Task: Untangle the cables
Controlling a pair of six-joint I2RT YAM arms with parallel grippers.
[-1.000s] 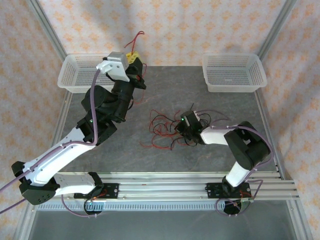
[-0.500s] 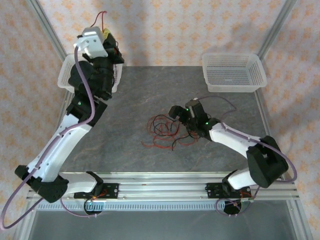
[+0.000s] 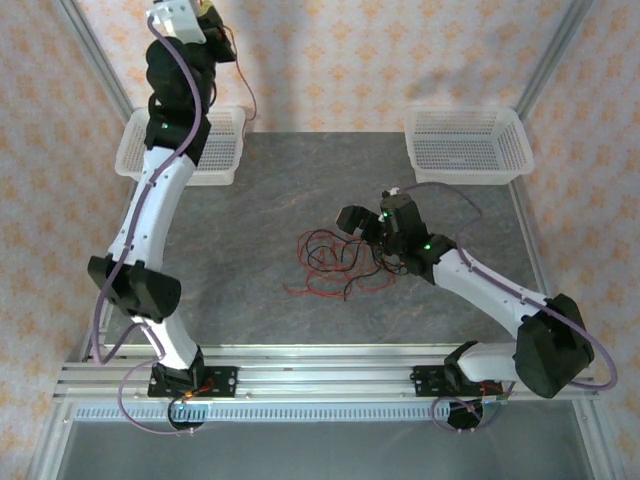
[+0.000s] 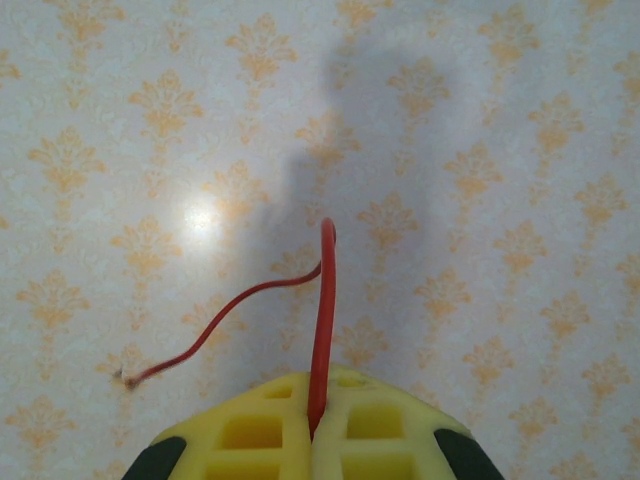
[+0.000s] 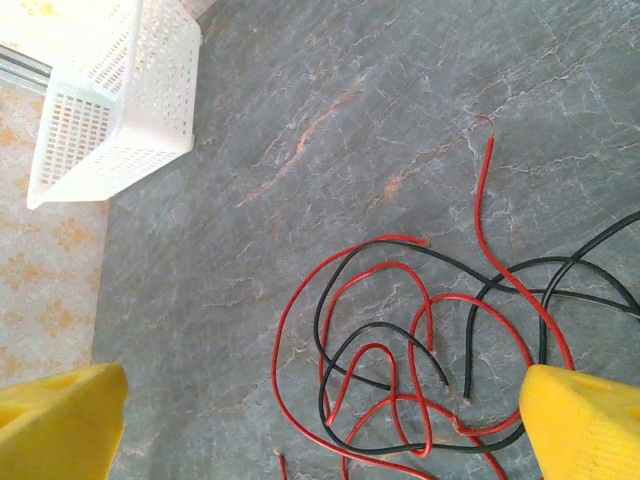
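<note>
While my left tool (image 4: 312, 440) clamped a red cable (image 4: 322, 320) aloft, my right tool (image 5: 320, 420) gaped over the tangle (image 3: 335, 262); basketing seemed next.

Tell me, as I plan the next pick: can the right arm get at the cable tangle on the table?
Probably yes. The right gripper hangs open close over the cables, nothing between them; the left gripper, shut on one red cable, is raised well clear.

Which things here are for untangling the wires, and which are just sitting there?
For the job:
- tangled red and black cables
- one red cable pinched in the shut left gripper
- open right gripper over the tangle
- left basket

Just sitting there:
- right basket
- table
</note>
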